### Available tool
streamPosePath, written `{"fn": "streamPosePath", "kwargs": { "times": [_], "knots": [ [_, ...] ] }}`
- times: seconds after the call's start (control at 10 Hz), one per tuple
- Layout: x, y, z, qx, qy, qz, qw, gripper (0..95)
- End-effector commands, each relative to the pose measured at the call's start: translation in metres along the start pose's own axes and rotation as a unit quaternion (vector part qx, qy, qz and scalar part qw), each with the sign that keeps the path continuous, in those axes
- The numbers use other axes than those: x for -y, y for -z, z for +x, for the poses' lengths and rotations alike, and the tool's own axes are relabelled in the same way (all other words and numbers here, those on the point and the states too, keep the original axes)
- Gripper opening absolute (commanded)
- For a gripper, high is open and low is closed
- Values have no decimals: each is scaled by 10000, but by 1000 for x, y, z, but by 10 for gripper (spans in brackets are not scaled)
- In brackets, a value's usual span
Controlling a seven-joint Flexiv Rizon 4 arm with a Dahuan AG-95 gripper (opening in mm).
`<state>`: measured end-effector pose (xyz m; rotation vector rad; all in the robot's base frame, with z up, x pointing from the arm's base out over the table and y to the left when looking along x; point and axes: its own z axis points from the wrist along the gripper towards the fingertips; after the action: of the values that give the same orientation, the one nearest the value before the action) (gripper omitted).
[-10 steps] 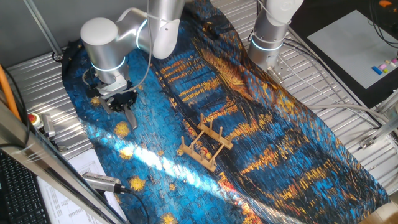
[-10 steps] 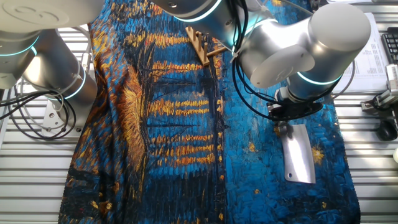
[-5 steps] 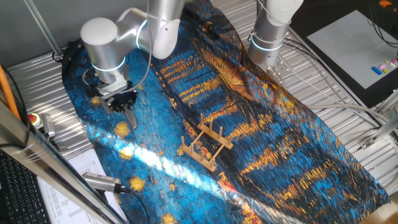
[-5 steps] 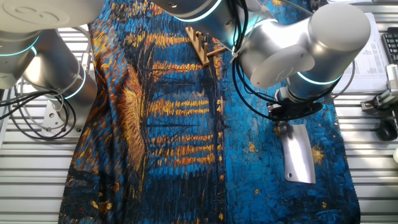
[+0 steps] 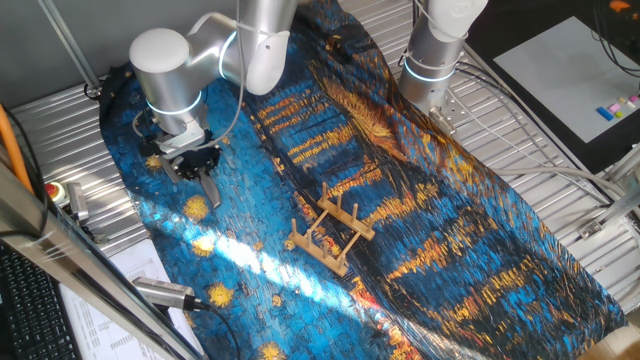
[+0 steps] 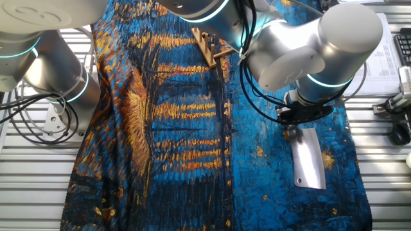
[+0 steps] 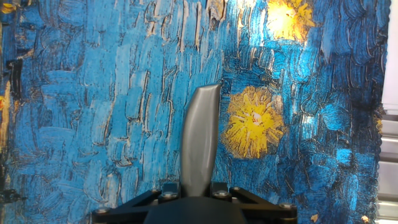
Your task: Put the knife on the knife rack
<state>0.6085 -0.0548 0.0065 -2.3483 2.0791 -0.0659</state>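
Knife [image 6: 306, 160] is held over the painted blue cloth [image 6: 257, 186], handle toward the gripper [image 6: 293, 130], whose fingers sit clenched on the handle. Knife rack [image 5: 329, 235] stands well apart, at four o'clock from the gripper [image 5: 205, 183]; a second arm's base [image 5: 430, 70] lies beyond.

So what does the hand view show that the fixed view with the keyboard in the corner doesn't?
Only the hand view shows the knife close up, its grey handle between the fingers above a yellow star on the cloth. Only the fixed view shows the knife rack, standing apart from the gripper, plus the arm and keyboard. Both show the knife and the blue painted cloth.
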Motion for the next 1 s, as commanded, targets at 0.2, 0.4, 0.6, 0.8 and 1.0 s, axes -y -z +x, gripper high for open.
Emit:
{"fn": "streamPosePath", "kwargs": {
  "times": [0.2, 0.4, 0.6, 0.8, 1.0],
  "knots": [
    [0, -1, 0, -1, -1, 5, 10000, 0],
    [0, -1, 0, -1, -1, 5, 10000, 0],
    [10, 24, 0, -168, -153, -94, 9997, 0],
    [10, 22, 0, -160, -178, -51, 9997, 0],
    [10, 20, 0, -157, -191, -58, 9997, 0]
  ]
}}
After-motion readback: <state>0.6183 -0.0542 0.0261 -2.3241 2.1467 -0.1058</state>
